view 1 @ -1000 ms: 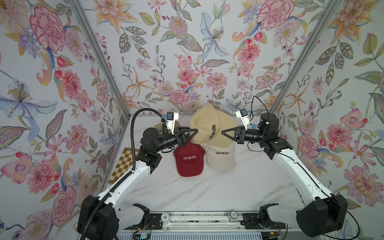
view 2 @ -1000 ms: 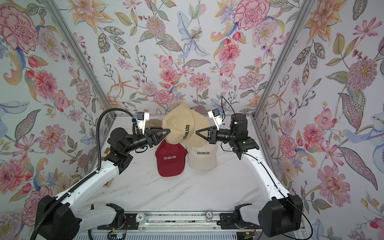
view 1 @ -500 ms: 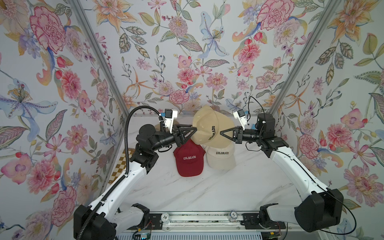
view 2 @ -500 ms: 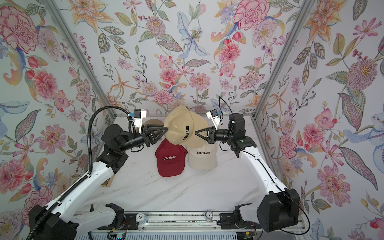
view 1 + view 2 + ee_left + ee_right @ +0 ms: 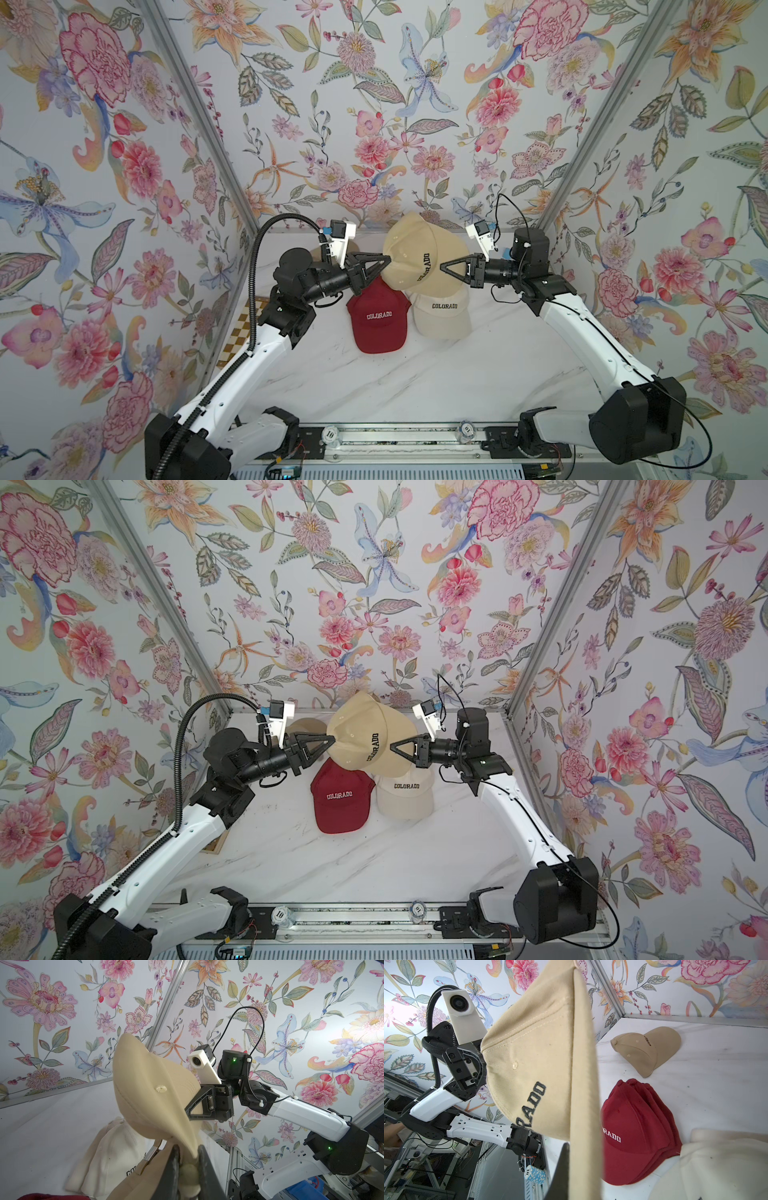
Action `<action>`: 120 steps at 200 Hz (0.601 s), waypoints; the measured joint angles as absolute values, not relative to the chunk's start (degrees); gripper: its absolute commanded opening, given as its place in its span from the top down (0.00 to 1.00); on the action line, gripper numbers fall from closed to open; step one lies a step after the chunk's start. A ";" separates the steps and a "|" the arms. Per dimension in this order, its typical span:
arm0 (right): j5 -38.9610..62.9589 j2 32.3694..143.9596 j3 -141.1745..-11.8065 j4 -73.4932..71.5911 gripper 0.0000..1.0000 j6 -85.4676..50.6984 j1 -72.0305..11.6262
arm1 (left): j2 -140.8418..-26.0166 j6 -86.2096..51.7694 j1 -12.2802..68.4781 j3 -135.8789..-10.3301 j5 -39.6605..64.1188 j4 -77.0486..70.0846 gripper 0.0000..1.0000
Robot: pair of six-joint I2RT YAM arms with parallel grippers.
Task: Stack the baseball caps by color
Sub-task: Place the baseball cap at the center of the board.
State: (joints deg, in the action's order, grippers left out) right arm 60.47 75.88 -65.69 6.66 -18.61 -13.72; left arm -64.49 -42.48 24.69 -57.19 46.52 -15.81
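jaws of the left gripper [image 5: 386, 261] now pinch the rear edge of the tan cap [image 5: 415, 249], where a second ago they stood spread just beside it. in the left wrist view the cloth sits bunched between the two dark fingers [image 5: 173, 1167]. the right gripper [image 5: 444, 266] stays pressed together on the rim of the brim, which runs edge-on between its jaws in the right wrist view. so the cap now hangs in the air, held at both ends between the two arms, above the dark red caps [image 5: 376, 318] and the cream caps [image 5: 442, 318] that lie side by side on the white table [image 5: 436, 382]. to my eye this is either a handover or a two-handed carry. the cap's match, a second tan cap [image 5: 648, 1049], lies alone toward the far corner on the left arm's side, partly hidden behind the left gripper in both top views. the left arm looks better placed to take the cap there. red and cream already look stacked, so this tan pair seems to be the last to join. the held cap's long axis, from back strap to brim, runs across the workspace from the left arm to the right. the brim points at the right gripper and the rear opening at the left. the crown faces up toward the overhead camera, tilted, and the colorado lettering runs crosswise to that axis.
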 measured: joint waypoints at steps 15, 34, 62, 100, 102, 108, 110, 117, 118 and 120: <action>60.47 75.88 -65.56 6.57 1.00 -18.63 -13.72 | -63.92 -41.74 24.43 -57.58 45.76 -13.69 1.00; 60.55 75.92 -65.45 6.22 1.00 -18.65 -13.72 | -63.46 -40.75 24.16 -58.37 44.49 -10.85 1.00; 61.84 75.99 -63.96 3.92 1.00 -19.09 -13.72 | -62.85 -39.59 23.14 -58.96 43.20 -7.33 1.00; 67.35 75.68 -57.14 -9.19 1.00 -25.08 -13.13 | -62.54 -39.64 21.85 -58.96 43.83 -6.04 1.00; 67.64 75.66 -56.84 -9.85 1.00 -25.32 -13.08 | -62.54 -39.62 21.78 -58.96 43.97 -5.98 1.00; 68.47 75.64 -56.10 -11.62 1.00 -26.33 -13.02 | -62.54 -39.62 21.63 -58.96 44.34 -5.87 1.00; 68.73 75.64 -55.92 -12.10 1.00 -26.65 -13.02 | -62.54 -39.59 21.56 -58.98 44.42 -5.80 1.00; 69.43 75.64 -55.55 -13.50 1.00 -27.40 -12.95 | -62.54 -39.59 21.26 -59.05 44.77 -5.52 1.00; 69.47 75.64 -55.53 -13.63 1.00 -27.51 -12.93 | -62.54 -39.59 21.21 -59.05 44.80 -5.50 1.00; 69.67 75.64 -55.46 -13.98 1.00 -27.68 -12.91 | -62.54 -39.57 21.12 -59.07 44.88 -5.45 1.00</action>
